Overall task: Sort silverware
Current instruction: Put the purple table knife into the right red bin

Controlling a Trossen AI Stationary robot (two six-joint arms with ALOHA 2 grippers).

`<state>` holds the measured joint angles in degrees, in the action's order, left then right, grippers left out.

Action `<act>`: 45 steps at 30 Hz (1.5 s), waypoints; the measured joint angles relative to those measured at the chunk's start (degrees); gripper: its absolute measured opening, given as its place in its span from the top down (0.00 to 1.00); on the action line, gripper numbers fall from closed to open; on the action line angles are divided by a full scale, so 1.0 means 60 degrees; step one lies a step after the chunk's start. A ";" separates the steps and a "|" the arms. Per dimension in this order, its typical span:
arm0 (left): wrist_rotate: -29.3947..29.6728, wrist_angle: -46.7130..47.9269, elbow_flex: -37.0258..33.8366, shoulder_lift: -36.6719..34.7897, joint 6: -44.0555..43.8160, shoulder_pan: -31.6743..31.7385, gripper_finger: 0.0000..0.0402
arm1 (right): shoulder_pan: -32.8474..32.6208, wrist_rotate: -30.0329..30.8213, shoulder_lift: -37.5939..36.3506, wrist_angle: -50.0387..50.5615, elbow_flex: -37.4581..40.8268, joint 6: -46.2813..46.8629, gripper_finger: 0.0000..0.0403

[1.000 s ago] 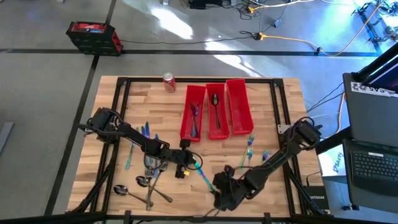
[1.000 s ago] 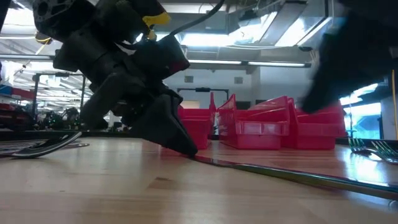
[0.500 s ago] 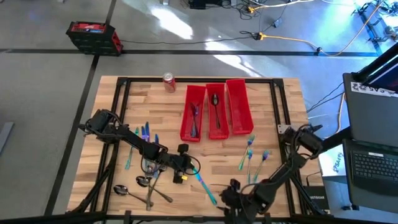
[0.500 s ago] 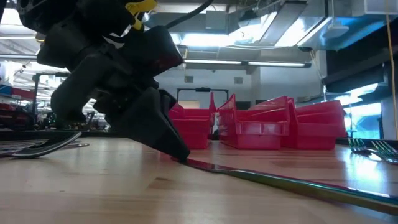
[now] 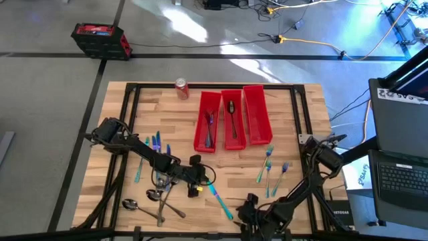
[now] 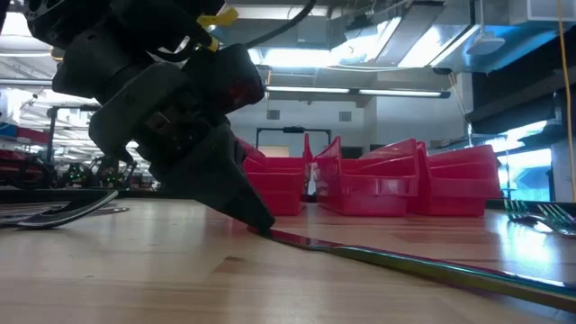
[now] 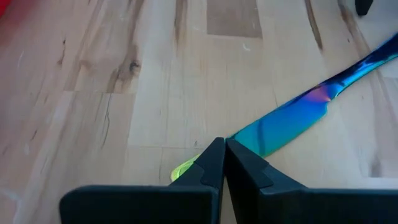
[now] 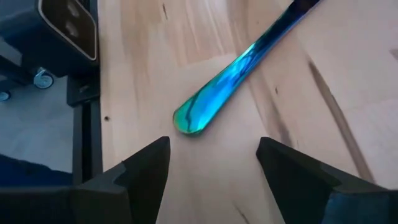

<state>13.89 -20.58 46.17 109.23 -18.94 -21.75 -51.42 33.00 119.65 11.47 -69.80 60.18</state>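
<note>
Near the surface's front edge, left gripper point(image 5: 200, 179) jaws press, shut, on top of the knife point(image 5: 219, 196) tip, while right gripper point(image 5: 249, 204) jaws gape, ready beside its handle.

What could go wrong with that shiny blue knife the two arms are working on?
The left gripper is shut right at the knife tip, so the blade may slide away instead of lifting. The right gripper hangs open over the handle end near the table edge; a push there might send the knife off it.
</note>
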 joint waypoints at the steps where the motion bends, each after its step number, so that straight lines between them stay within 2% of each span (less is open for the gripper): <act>1: 0.0003 0.0000 0.0000 0.0000 0.0105 0.0003 1.00 | 0.0000 0.0060 0.0007 -0.0017 0.0000 0.0000 0.42; 4: 0.0010 0.0000 0.0000 0.0000 0.0348 0.0003 1.00 | 0.0015 0.0156 0.0034 -0.0158 -0.0054 -0.0112 0.42; 10: 0.0043 0.0000 -0.0004 0.0000 0.0398 0.0018 1.00 | 0.0249 0.0152 0.0580 -0.0105 -0.1031 -0.1314 0.42; 14: 0.0135 0.0011 -0.0007 0.0000 0.0380 0.0028 1.00 | 0.0537 0.0032 0.1033 0.0544 -0.1697 -0.1574 0.42; 18: 0.0155 0.0018 -0.0007 0.0000 0.0371 0.0028 1.00 | 0.0590 0.0401 0.1120 0.1348 -0.1905 -0.1493 0.42; 35: 0.0127 0.0000 -0.0007 0.0004 0.0472 0.0028 1.00 | 0.0589 0.0630 0.1101 0.3238 -0.2049 0.0073 0.42; 45: 0.0127 -0.0007 -0.0007 0.0004 0.0473 0.0028 1.00 | 0.0227 0.0974 0.1076 0.3866 -0.1657 0.2560 0.42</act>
<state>14.66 -20.62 46.13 109.25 -16.10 -21.58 -50.06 38.84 126.11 34.67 -79.75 75.54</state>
